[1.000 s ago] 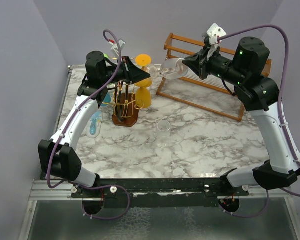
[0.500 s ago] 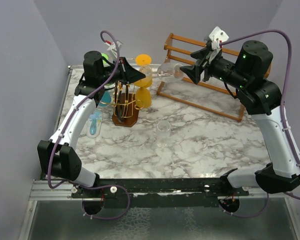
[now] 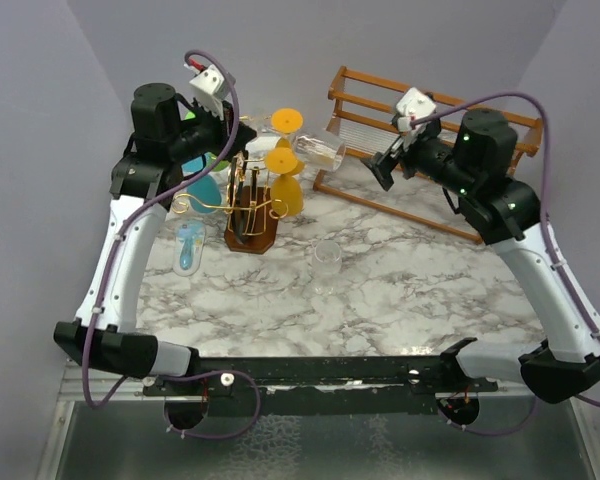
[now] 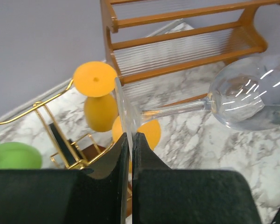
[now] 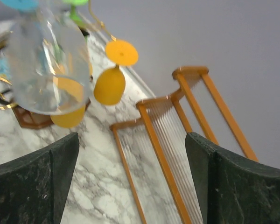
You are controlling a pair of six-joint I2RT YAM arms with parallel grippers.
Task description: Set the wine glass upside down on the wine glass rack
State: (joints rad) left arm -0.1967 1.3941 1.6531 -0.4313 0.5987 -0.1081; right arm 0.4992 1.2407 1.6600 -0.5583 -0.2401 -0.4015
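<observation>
The clear wine glass [image 3: 322, 150] hangs in the air on its side, above the table between the two arms. My left gripper [image 4: 131, 140] is shut on the thin edge of its foot, and the stem [image 4: 173, 109] and bowl [image 4: 252, 98] stretch away to the right. The wine glass rack [image 3: 245, 205] of gold wire on a dark base stands below and to the left, with orange glasses [image 4: 100, 105] hung on it. My right gripper [image 3: 378, 172] stands open just right of the bowl [image 5: 49, 65], apart from it, with nothing between its fingers [image 5: 32, 186].
A wooden slatted rack [image 3: 430, 160] fills the back right of the marble table [image 3: 400, 280]. A clear tumbler [image 3: 327, 256] stands mid-table. A blue object [image 3: 188, 246] lies left of the gold rack, and teal [image 3: 202, 190] and green glasses sit by it.
My right gripper opened, let go of the glass bowl and moved down. The left arm swung up and left, still gripping the glass's foot.
</observation>
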